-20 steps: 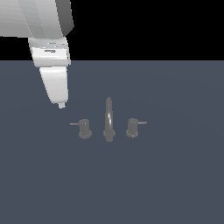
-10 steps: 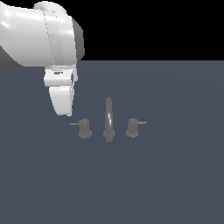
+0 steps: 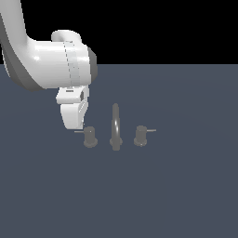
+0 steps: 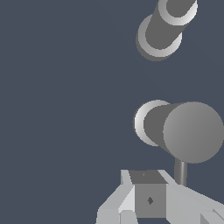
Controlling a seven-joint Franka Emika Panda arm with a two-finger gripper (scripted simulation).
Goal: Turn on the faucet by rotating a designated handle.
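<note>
Arm swung lower; claw [image 3: 78, 126] beside designated handle [image 3: 89, 136]; opening cannot tell.

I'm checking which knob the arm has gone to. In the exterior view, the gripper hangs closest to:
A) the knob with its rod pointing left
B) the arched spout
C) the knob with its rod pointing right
A: the gripper sits right beside the left-rod handle, well clear of the spout.

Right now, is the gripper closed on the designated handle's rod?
Cannot tell. The gripper sits beside the designated handle; its fingertips are at the bottom edge of the wrist view.
</note>
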